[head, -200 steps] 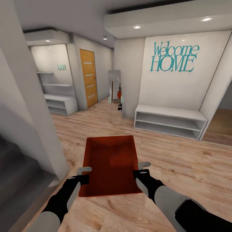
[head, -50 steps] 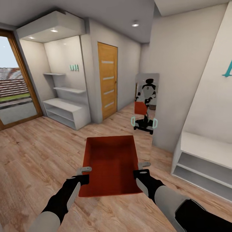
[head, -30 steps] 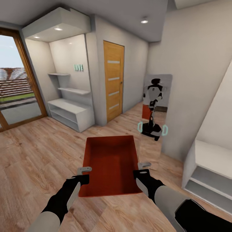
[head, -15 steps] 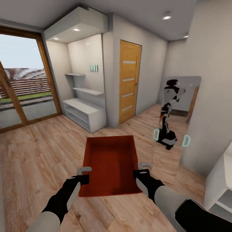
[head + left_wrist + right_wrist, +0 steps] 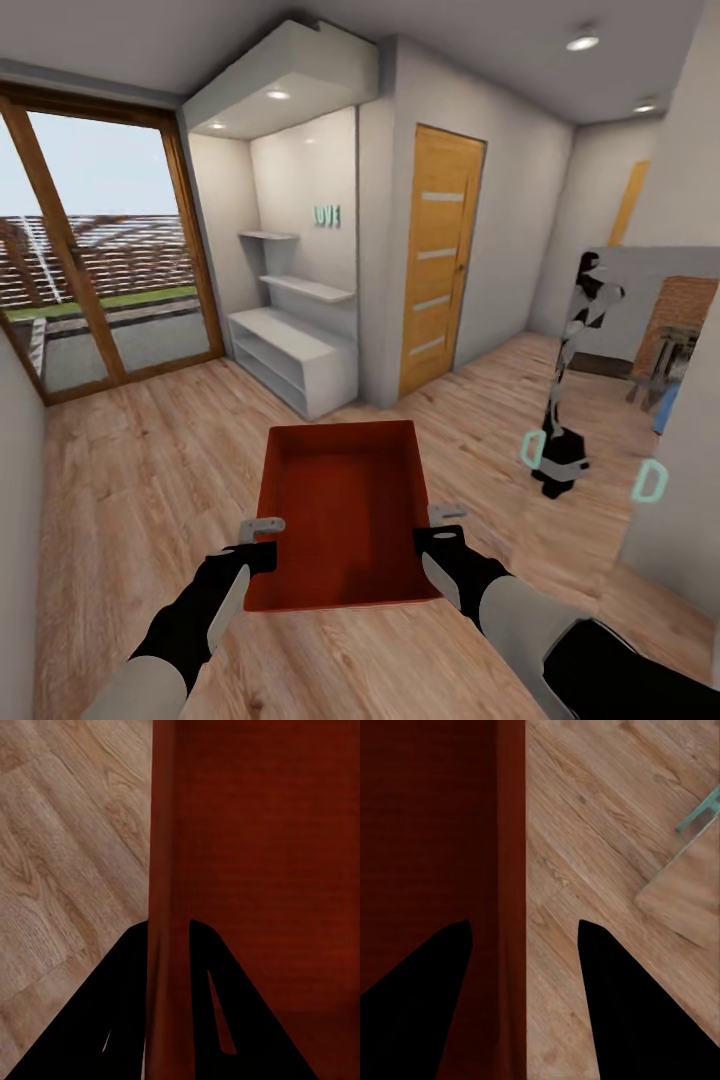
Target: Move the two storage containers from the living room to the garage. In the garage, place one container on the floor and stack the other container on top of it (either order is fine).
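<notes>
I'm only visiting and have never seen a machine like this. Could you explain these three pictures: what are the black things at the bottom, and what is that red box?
These are computer-rendered pictures from a wheeled robot with two arms. The big picture comes from a camera on its head, looking down over both arms. The left gripper and right gripper each pinch a side wall of an open, empty red bin, carrying it above the wooden floor. The two small pictures come from cameras at the wrists: the black wedges are the fingers, with the bin's wall between them. Ahead are a wooden door, white shelves, a glass door, and a mirror reflecting the robot.
</notes>
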Robot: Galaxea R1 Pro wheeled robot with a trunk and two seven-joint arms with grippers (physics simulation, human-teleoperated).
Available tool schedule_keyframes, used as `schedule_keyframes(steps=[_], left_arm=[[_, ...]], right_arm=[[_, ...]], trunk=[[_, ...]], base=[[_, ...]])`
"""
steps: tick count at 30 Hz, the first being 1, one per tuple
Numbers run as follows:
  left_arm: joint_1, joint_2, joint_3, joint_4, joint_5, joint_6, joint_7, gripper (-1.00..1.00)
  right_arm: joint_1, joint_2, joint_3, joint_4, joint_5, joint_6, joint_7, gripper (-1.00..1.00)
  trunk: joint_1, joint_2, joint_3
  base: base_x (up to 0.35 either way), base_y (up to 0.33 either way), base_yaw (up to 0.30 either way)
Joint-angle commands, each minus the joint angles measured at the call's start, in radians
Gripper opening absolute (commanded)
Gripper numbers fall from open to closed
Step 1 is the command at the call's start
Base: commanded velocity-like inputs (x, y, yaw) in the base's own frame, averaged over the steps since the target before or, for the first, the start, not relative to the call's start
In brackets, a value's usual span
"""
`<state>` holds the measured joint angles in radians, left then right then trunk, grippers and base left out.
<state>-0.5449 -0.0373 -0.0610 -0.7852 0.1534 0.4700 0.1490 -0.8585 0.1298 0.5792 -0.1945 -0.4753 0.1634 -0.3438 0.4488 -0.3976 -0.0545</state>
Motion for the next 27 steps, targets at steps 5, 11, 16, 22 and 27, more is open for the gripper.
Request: schedule_keyframes(steps=[5,11,16,22,27], left_arm=[[-0.001,0.005,0.000,-0.003,-0.034,-0.014,0.018,-1.00],[-0.001,0.005,0.000,-0.003,-0.034,-0.014,0.018,-1.00],[-0.001,0.005,0.000,-0.003,-0.034,-0.014,0.018,-1.00],[-0.001,0.005,0.000,-0.003,-0.034,-0.014,0.018,-1.00],[-0.001,0.005,0.000,-0.003,-0.035,-0.014,0.018,-1.00]], right_arm=[[0.000,-0.001,0.030,0.000,-0.040,0.005,0.012,-1.00],[0.000,-0.001,0.030,0.000,-0.040,0.005,0.012,-1.00],[0.001,-0.001,0.030,0.000,-0.040,0.004,0.012,-1.00],[0.000,-0.001,0.030,0.000,-0.040,0.004,0.012,-1.00],[0.000,-0.001,0.030,0.000,-0.040,0.004,0.012,-1.00]], trunk=[[0.001,-0.002,-0.002],[0.001,-0.002,-0.002],[0.001,-0.002,-0.002],[0.001,-0.002,-0.002],[0.001,-0.002,-0.002]], base=[[0.322,0.000,0.013],[0.322,0.000,0.001],[0.322,0.000,0.000],[0.322,0.000,0.000],[0.322,0.000,0.000]])
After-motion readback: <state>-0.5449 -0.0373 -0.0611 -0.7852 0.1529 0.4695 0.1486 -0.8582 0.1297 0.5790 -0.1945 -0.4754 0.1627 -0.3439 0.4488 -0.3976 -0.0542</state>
